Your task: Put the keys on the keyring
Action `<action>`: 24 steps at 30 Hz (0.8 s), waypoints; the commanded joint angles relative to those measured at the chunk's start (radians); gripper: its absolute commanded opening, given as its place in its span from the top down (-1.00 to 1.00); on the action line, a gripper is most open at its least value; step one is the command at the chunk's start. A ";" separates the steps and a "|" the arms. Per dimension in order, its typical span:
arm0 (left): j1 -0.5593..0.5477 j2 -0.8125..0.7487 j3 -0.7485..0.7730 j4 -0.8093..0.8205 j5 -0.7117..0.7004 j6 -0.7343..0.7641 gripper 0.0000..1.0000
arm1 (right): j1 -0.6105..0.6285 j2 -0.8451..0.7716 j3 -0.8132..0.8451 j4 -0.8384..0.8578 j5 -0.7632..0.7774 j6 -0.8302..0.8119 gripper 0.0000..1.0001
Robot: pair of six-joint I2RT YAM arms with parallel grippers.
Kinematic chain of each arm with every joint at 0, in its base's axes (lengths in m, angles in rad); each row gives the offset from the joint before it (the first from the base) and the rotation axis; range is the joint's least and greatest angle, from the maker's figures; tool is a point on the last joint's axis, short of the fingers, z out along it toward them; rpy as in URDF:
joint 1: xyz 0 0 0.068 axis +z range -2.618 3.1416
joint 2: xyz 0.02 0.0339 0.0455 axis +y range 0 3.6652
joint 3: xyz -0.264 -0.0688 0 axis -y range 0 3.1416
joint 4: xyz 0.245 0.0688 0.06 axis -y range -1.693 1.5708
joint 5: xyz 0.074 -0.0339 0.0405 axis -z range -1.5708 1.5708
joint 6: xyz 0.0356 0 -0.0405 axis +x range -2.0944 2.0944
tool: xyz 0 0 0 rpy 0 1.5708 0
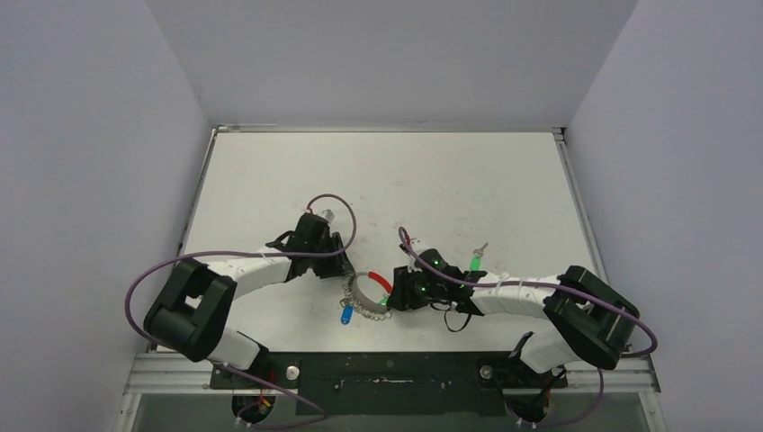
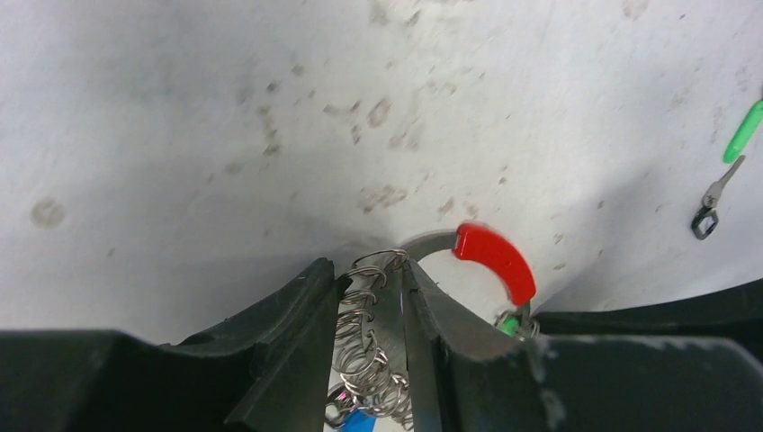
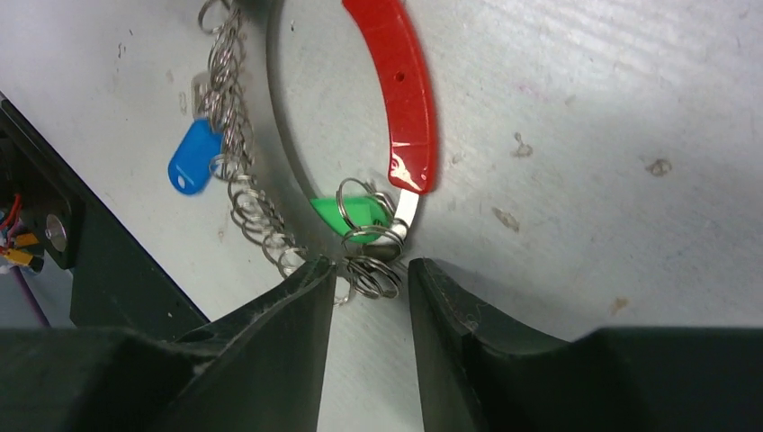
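Observation:
The keyring [image 1: 362, 301], a silvery coil loop with a red section [image 1: 382, 281], lies on the table between my arms. My left gripper [image 1: 345, 270] is part open, its fingers either side of the coil and flat band [image 2: 382, 310]. In the right wrist view my right gripper [image 3: 372, 270] is open, its tips either side of a few coil rings [image 3: 373, 274]. A green key [image 3: 354, 214] hangs on the ring below the red section [image 3: 400, 90]. A blue key [image 3: 192, 157] hangs from the coil. A second green key [image 1: 475, 262] lies loose to the right.
The loose green key [image 2: 743, 130] lies beside a small silver key with a black loop [image 2: 711, 202]. A thin black wire loop [image 1: 455, 320] hangs by the right arm. The black base rail [image 1: 387, 369] runs along the near edge. The table is white with stains.

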 commanded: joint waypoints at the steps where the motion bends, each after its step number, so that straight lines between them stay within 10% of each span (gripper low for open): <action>1: 0.008 0.117 0.055 0.053 0.024 0.078 0.38 | -0.002 -0.099 -0.028 -0.051 0.038 0.006 0.21; 8: 0.008 0.085 0.148 -0.023 0.009 0.144 0.31 | -0.015 -0.196 -0.024 -0.141 0.089 -0.022 0.04; 24: -0.009 -0.390 -0.158 0.055 0.169 -0.017 0.13 | -0.018 -0.087 -0.018 0.031 -0.057 0.000 0.40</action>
